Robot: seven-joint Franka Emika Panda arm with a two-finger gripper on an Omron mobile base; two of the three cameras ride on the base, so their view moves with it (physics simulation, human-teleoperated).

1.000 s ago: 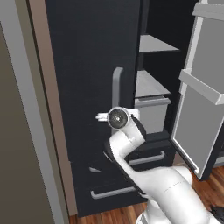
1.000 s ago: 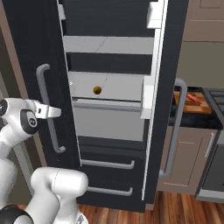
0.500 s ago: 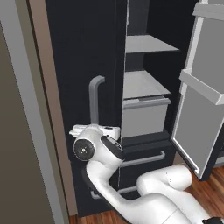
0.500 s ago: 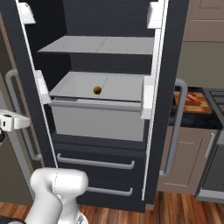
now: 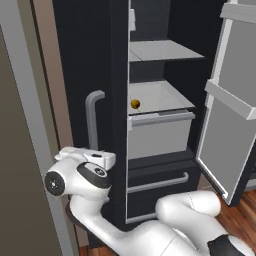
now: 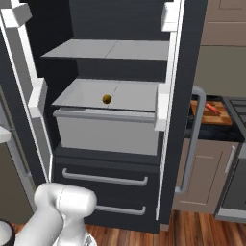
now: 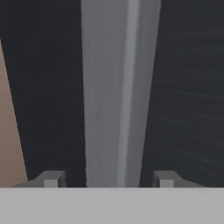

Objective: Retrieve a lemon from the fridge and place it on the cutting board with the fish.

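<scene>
Your jaws now stand apart on either side of the fridge door's grey handle (image 7: 116, 92), which runs up between the gripper (image 7: 105, 179) tips; a moment ago they looked clamped on it, though contact is hard to judge. The left door has swung wide, so the fridge (image 6: 120, 29) is open. Well beyond the jaws, the lemon (image 6: 106, 99) sits on the lower shelf, ready for your reach.

Wood plank floor (image 6: 202, 230); beige cabinet (image 6: 204, 180) under dark counter (image 6: 216, 130); brown side panel (image 5: 50, 75).
</scene>
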